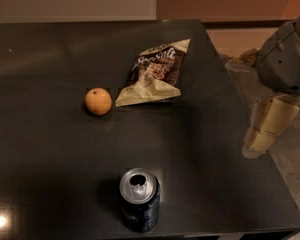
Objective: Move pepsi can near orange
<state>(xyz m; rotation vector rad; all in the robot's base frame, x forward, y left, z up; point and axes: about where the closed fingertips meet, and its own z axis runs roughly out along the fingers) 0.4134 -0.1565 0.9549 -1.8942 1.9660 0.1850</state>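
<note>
pepsi can [139,200] stood upright, lower centre of bench [50,174], well apart from orange [98,101] at centre left | gripper [268,128] at right edge, jaws' state could not be told | can judged light, thin-walled, slick, opened: grip mid-body, gently, keep upright

We locate the gripper [256,143] by the table's [50,149] right edge; its arm [289,59] is cut off at the view's right edge. Snack bag [152,74] print and pepsi can [140,204] label are unreadable.
</note>
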